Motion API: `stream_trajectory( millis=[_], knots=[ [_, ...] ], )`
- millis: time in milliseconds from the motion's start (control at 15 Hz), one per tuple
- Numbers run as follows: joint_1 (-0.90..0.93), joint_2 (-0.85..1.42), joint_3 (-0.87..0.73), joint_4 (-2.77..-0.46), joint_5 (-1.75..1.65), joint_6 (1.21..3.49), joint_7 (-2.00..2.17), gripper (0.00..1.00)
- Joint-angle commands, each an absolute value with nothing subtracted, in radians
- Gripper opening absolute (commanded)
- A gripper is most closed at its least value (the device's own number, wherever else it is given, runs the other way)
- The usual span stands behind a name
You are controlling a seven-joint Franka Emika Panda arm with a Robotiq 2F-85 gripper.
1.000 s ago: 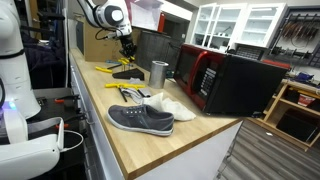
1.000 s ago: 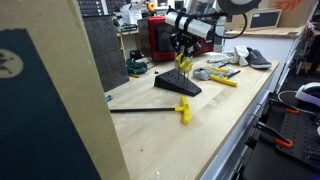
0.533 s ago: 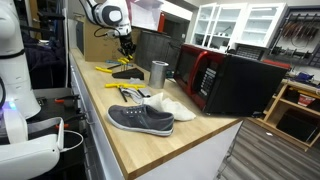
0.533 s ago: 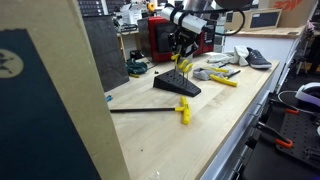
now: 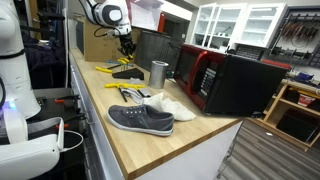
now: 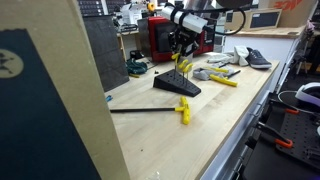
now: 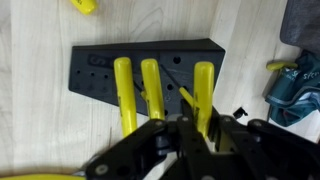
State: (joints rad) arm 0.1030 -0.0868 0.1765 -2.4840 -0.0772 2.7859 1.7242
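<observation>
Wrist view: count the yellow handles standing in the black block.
3. Left handle and middle handle stand side by side; right handle stands apart, reaching into the pincer. More may be hidden beneath it.

exterior: shoe end, tool block far | exterior: opposite end, tool block nearer | wrist: straight down, tool block close

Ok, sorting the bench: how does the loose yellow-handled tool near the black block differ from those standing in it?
The loose tool lies flat on the bench; the standing tools are upright in the black block. The loose tool's long black shaft is exposed; the standing tools show only part of theirs. The standing tools sit under the pincer; the loose tool is apart from it. Both have yellow handles.
</observation>
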Motion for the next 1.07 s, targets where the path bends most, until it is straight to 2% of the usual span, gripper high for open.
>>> stream_trajectory(
  millis=[0,267,1000],
  knots=[
    [0.093,-0.117,0.185,-2.478,-0.110,2.732,1.743,0.04],
    [0.102,-0.111,0.186,-2.474,-0.097,2.697,1.726,0.04],
    [0.084,-0.106,0.193,-2.456,-0.317,2.624,1.804,0.04]
  ],
)
